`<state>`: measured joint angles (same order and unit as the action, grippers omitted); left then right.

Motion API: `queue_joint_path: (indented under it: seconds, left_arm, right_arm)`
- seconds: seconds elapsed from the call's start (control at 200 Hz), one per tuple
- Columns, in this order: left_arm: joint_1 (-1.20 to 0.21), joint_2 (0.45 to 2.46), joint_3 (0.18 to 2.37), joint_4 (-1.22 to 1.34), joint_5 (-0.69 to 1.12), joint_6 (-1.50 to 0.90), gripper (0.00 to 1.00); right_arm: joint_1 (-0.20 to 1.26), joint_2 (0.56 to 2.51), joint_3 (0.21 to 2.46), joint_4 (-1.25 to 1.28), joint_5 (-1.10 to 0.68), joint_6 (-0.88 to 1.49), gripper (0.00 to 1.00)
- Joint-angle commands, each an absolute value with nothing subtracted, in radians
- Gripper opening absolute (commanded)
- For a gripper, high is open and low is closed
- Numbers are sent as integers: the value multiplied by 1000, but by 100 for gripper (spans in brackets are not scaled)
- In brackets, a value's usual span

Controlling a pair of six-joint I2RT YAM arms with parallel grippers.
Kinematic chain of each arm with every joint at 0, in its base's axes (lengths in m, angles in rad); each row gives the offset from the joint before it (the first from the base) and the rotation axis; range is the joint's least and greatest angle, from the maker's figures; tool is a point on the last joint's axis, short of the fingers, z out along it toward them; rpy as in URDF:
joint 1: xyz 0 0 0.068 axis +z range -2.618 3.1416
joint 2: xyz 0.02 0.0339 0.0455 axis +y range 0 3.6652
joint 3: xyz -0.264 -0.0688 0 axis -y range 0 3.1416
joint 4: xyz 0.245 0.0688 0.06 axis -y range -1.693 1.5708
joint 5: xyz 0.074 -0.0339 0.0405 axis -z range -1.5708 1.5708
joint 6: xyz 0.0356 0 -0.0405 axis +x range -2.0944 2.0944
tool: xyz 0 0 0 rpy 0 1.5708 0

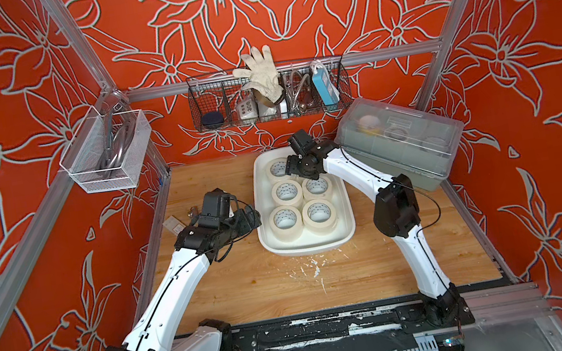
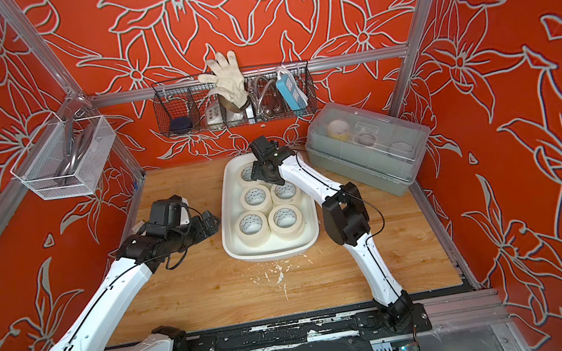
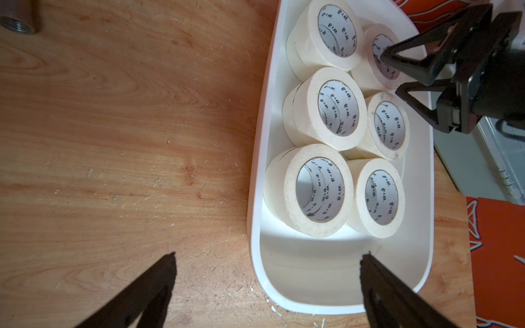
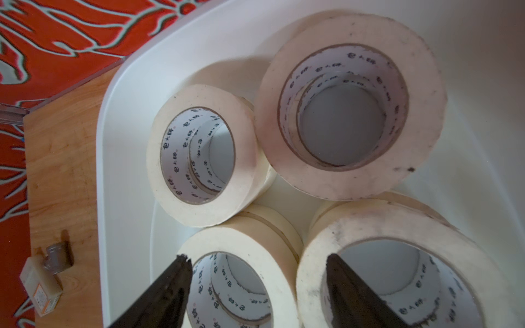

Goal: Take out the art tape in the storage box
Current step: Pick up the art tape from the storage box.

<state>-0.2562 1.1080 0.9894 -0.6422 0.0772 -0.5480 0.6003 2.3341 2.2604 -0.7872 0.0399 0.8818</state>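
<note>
On the worktop [image 1: 251,288], near left: left hand [image 3: 268,259] hangs beside the box [image 1: 308,249] rim, jaws wide, empty. In box: tape [image 3: 305,122], cream rolls in stacks, cores up. Far end of box: right hand [image 4: 257,258], jaws partly apart, hovers above two neighbouring rolls, not clamped.

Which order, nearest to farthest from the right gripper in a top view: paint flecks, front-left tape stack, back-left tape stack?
1. Back-left tape stack, beside the right gripper.
2. Front-left tape stack, the storage box's near end.
3. Paint flecks, on the table in front.
</note>
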Motion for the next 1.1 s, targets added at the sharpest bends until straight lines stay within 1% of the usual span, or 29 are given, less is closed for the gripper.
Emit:
queue_joint_path:
  seconds: [0.0,0.13,0.27,0.475,0.626,0.821,1.091]
  left_arm:
    - [-256,1092,984,-638,87,-553,99]
    - [-256,1092,986,-637,86,-552,99]
    - [-256,1098,992,-641,81,-544,99]
    - [-256,1101,992,-649,77,-537,99]
    - [-256,1096,988,-649,77,-537,99]
    - [-256,1095,989,-652,75,-537,99]
    - [-256,1090,996,-683,51,-557,99]
  right_arm:
    - [607,2387,2329,-829,91,910,77]
    - [607,2442,2394,-818,86,914,75]
    - [608,2485,2421,-764,82,914,68]
    - [606,2555,2486,-734,97,924,64]
    - [604,2587,2494,-675,100,930,58]
    - [597,2633,2531,-666,127,941,50]
    - [580,2660,2537,-649,78,978,49]
